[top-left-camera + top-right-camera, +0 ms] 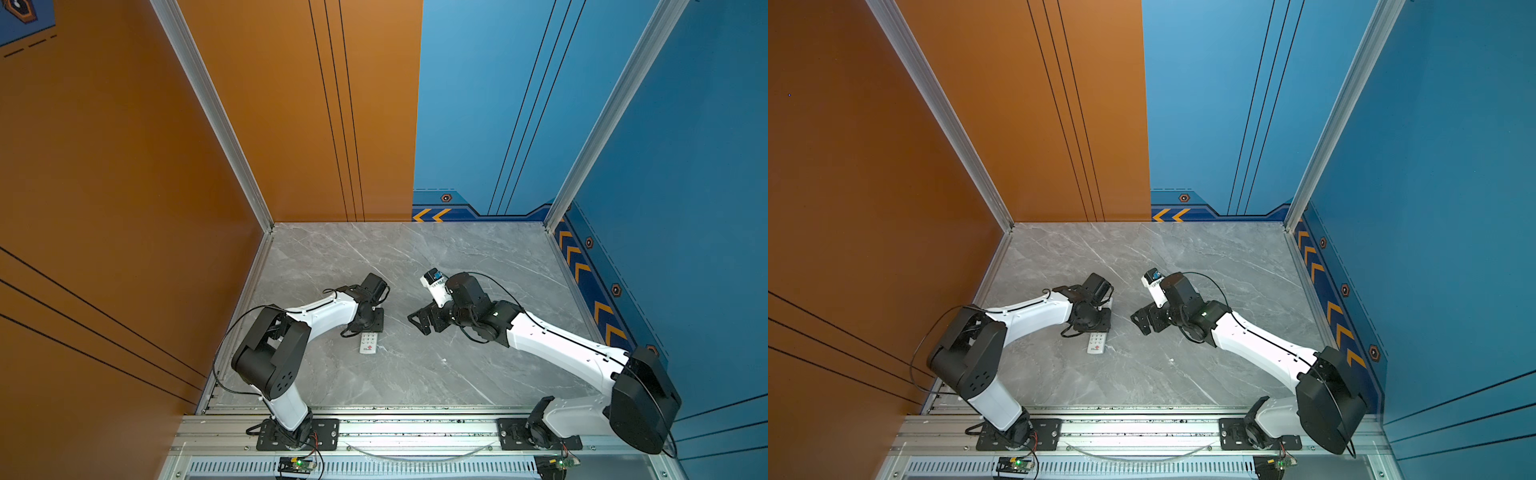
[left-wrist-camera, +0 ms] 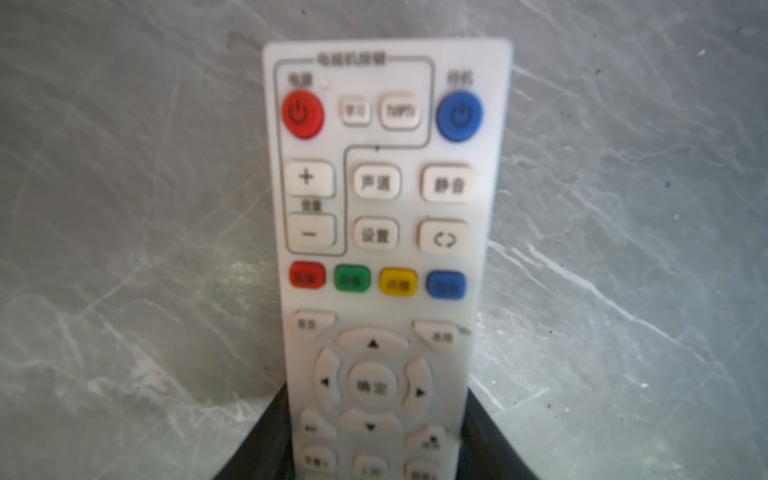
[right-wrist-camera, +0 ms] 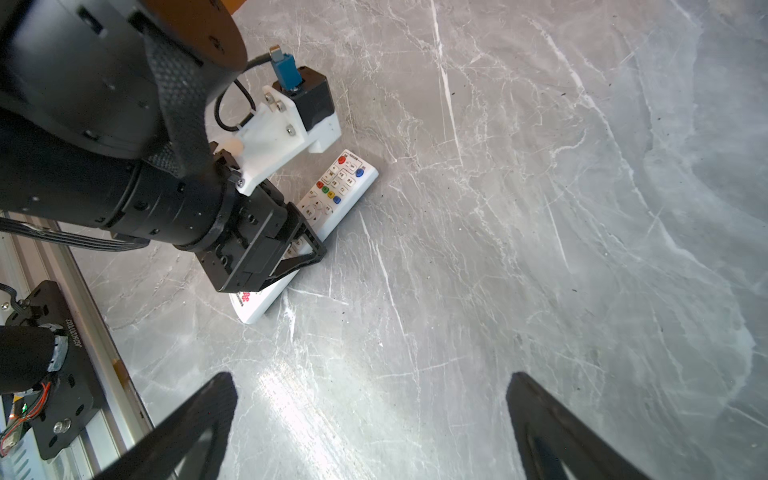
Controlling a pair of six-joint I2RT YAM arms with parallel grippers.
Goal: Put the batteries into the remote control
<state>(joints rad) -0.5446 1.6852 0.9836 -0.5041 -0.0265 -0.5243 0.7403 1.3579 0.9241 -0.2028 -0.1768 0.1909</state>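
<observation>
i see the long slim white plastic remote control [image 1: 368, 345] [image 1: 1097, 344] lying buttons-up on the grey veined marble-look tabletop [image 1: 457, 374], left of the middle in both top views, with its red-logo end toward the silver aluminium rail [image 1: 415, 428]. my left gripper [image 3: 299, 245] sits across its middle, black fingers [image 2: 270, 440] against both long edges, holding it. my right gripper [image 1: 419, 323] hangs well apart to the right, its 2 jaws spread wide over bare tabletop.
</observation>
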